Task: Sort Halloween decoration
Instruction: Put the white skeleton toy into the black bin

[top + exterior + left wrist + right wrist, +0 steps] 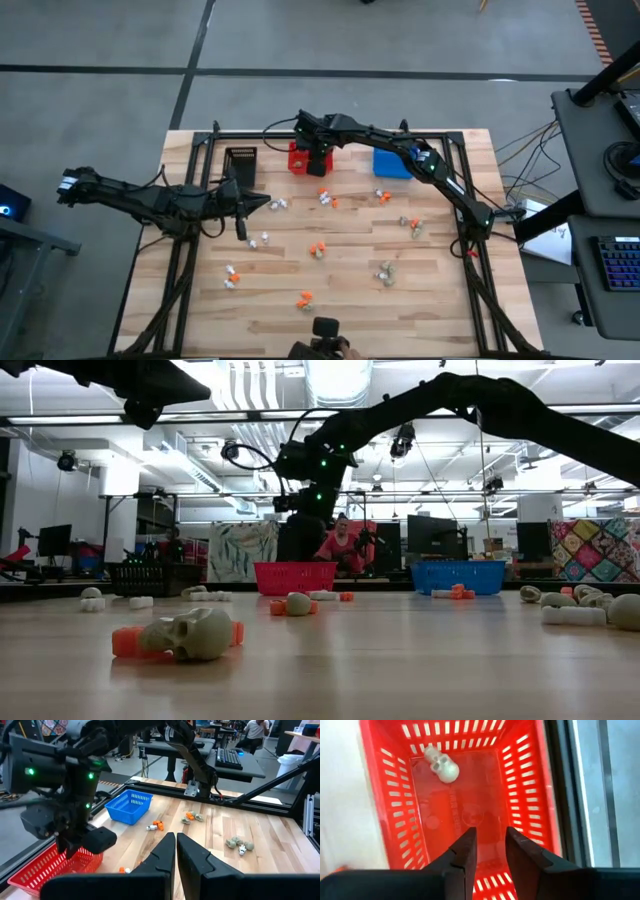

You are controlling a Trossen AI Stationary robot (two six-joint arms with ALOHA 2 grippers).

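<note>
Tiny orange, white and beige-grey Halloween decorations lie scattered over the wooden table [350, 320], among them a pair at the middle [316, 249] and a skull beside an orange piece up close [195, 633]. My right gripper [490, 837] hangs open over the red mesh basket [385, 795] at the table's far edge, nothing between its fingers. One pale skull [442, 766] lies on the basket's floor. My left gripper [176, 840] waits shut above the table's left part [262, 203], pointing toward the right.
A black basket [241, 160] stands to the left of the red basket [300, 158] and a blue basket [392, 163] to its right, all along the far edge. More trinkets lie at the right [412, 226] and near the front [305, 298].
</note>
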